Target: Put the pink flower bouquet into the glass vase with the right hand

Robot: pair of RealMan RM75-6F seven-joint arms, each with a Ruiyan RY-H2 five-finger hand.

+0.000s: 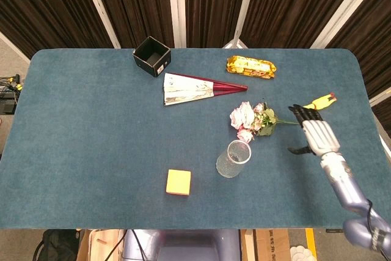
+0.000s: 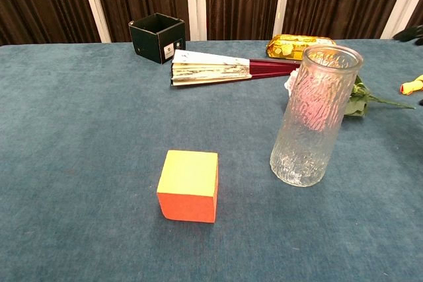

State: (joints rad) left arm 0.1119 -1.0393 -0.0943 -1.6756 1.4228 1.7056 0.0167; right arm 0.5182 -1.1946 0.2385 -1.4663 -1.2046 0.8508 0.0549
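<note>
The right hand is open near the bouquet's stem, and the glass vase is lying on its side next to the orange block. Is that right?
Not quite: the glass vase stands upright, mouth up, as the chest view shows. The rest holds: the right hand is open near the stem of the pink flower bouquet, and the orange block sits beside the vase.

The pink flower bouquet [image 1: 252, 120] lies flat on the blue counter [image 1: 91, 132], pale pink blooms bunched at one end, green leaves behind them and a thin green stem trailing away. The glass vase [image 1: 233, 159], clear and textured, stands upright and empty, mouth up, just beside the blooms.
</note>
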